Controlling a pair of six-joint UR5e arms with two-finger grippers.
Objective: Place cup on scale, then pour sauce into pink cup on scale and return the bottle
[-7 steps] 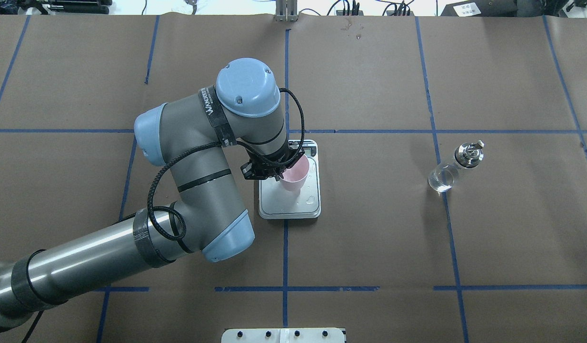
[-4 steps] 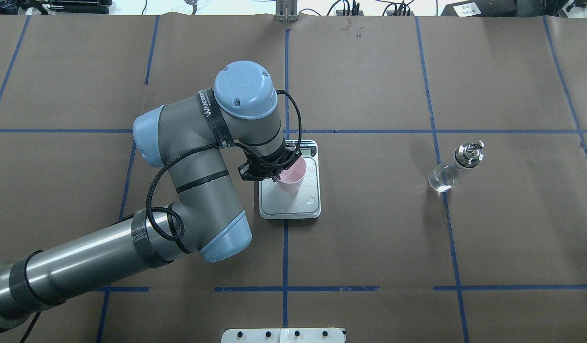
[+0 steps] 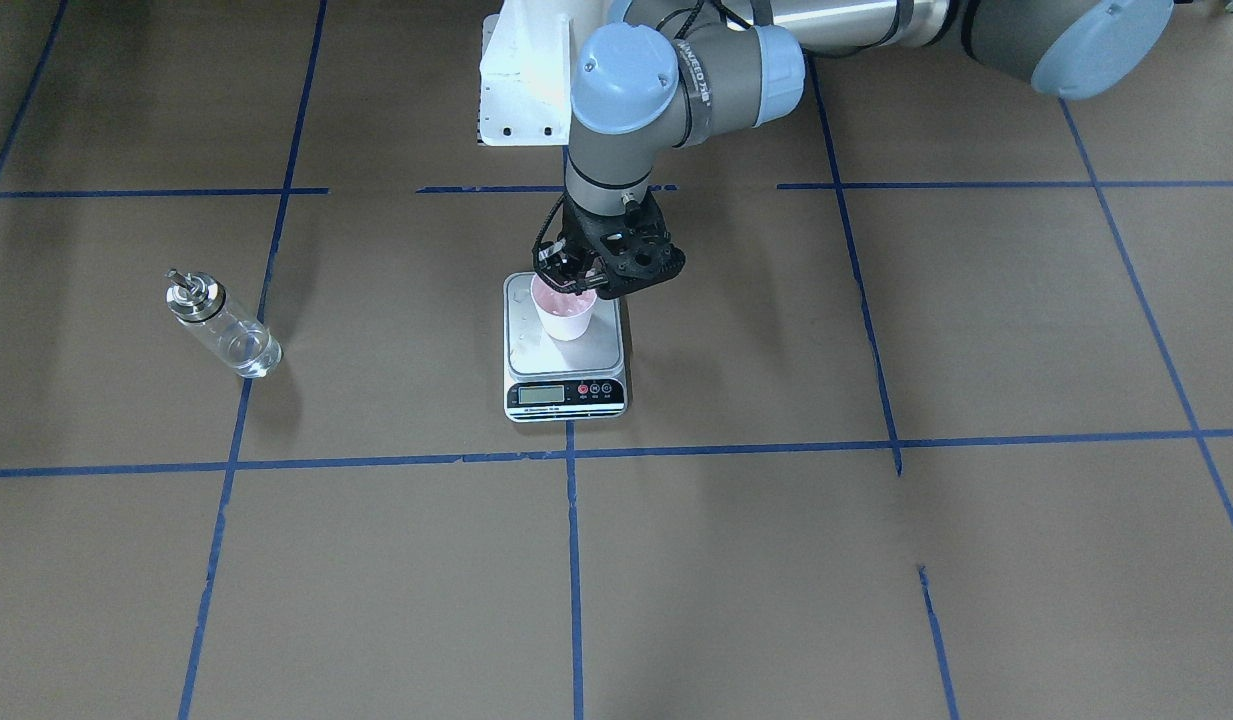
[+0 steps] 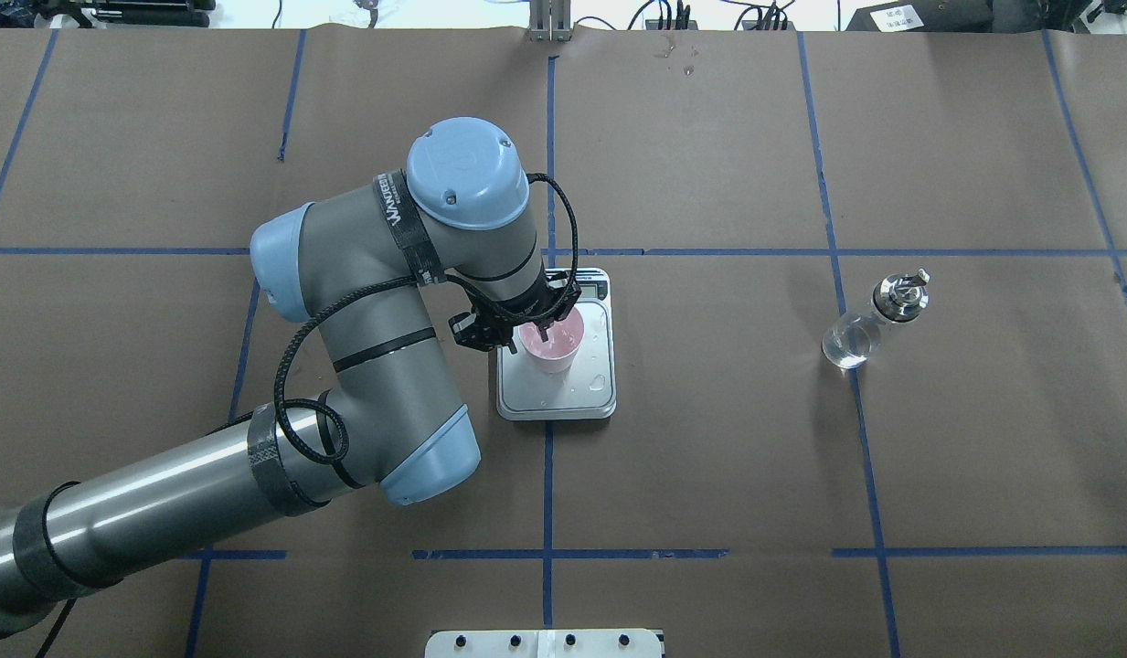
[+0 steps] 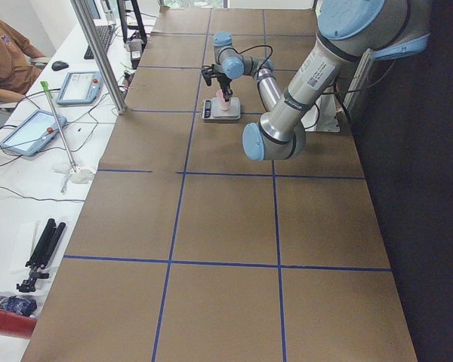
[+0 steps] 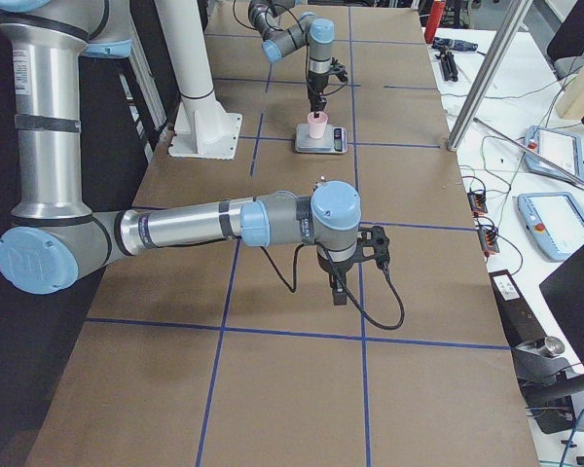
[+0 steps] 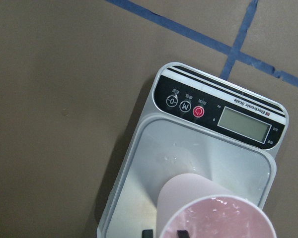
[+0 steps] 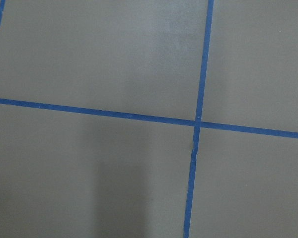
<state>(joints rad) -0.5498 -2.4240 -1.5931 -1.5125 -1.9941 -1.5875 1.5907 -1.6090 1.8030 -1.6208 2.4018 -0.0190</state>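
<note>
Two left fingers [image 4: 546,334] letting go of the cup [image 4: 563,344] rim, atop the scale [image 4: 574,393].

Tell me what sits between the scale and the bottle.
Nothing: in the overhead view only bare brown paper lies between the scale and the bottle.

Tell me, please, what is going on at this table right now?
The left gripper is opening to release the rim of the cup, which stands upright on the platform of the scale. The bottle stands apart on the table, on the robot's right side, with nothing touching it, so no pouring has begun. The right gripper hangs over the table away from both; whether it is open cannot be told.
</note>
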